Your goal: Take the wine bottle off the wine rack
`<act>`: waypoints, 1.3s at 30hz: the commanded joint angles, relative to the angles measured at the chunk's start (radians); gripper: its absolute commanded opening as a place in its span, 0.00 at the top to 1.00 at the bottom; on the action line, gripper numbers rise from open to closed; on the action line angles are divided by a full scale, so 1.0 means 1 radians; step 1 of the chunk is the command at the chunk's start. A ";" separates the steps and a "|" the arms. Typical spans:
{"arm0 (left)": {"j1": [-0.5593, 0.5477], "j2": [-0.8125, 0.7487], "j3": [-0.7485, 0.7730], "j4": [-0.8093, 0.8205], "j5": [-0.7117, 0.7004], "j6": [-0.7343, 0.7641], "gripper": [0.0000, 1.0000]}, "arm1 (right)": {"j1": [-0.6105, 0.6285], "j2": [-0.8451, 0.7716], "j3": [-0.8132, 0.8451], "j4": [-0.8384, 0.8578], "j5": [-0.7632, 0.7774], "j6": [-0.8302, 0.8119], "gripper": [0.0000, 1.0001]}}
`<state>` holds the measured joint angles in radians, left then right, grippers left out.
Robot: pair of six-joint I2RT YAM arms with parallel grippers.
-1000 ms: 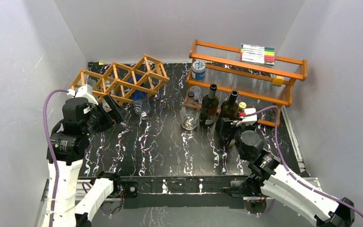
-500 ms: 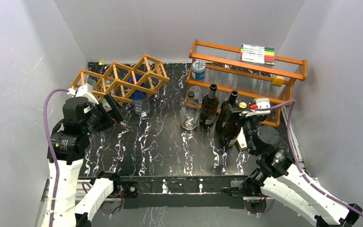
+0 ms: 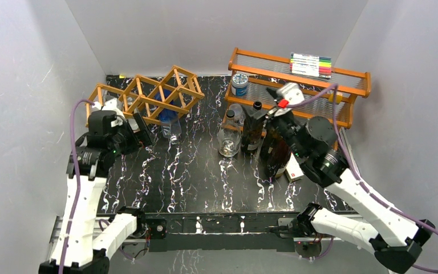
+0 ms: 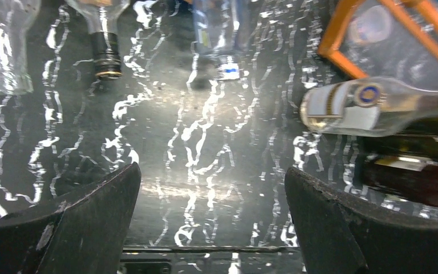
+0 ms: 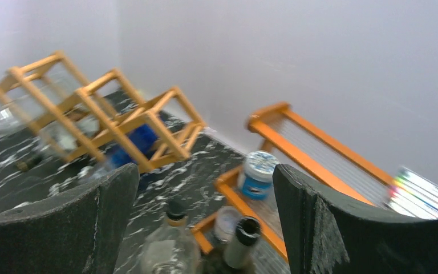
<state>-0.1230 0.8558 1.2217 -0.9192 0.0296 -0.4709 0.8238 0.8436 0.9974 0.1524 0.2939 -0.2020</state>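
The orange-brown lattice wine rack (image 3: 148,94) stands at the back left; it also shows in the right wrist view (image 5: 91,108). A clear labelled bottle (image 4: 353,108) stands upright by the shelf's frame (image 4: 388,34), with a dark bottle (image 4: 422,177) beside it. A blue bottle (image 3: 166,111) sits in a middle cell. My left gripper (image 3: 138,127) is open and empty just in front of the rack's lower left end; its jaws (image 4: 211,171) frame bare table. My right gripper (image 3: 260,116) is open and empty, held above the standing bottles (image 5: 205,171).
Two dark wine bottles (image 3: 252,128) (image 3: 276,145) and a clear bottle (image 3: 228,137) stand mid-table before the orange two-tier shelf (image 3: 296,85). A blue-lidded jar (image 3: 240,84) and markers (image 3: 311,64) sit on it. A small white box (image 3: 293,166) lies by the bottles.
My right arm has risen and swung back and left, from beside the dark bottles to above them. My left gripper has shifted a little toward the rack.
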 commanded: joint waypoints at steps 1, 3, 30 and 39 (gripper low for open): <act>-0.005 0.080 -0.010 -0.001 -0.140 0.158 0.04 | -0.002 0.068 0.102 -0.039 -0.326 0.028 0.02; -0.006 0.113 -0.011 -0.001 -0.206 0.203 0.04 | -0.002 0.101 0.133 -0.074 -0.424 0.035 0.02; 0.163 0.327 -0.344 0.733 -0.677 0.580 0.02 | -0.002 -0.046 -0.008 -0.182 -0.598 0.122 0.02; 0.188 0.396 -0.392 0.948 -0.648 0.673 0.15 | -0.002 -0.071 -0.006 -0.218 -0.573 0.076 0.02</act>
<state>0.0429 1.2476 0.8490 -0.1230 -0.6064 0.1345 0.8242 0.7883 0.9775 -0.0738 -0.2974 -0.1013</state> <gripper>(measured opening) 0.901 0.981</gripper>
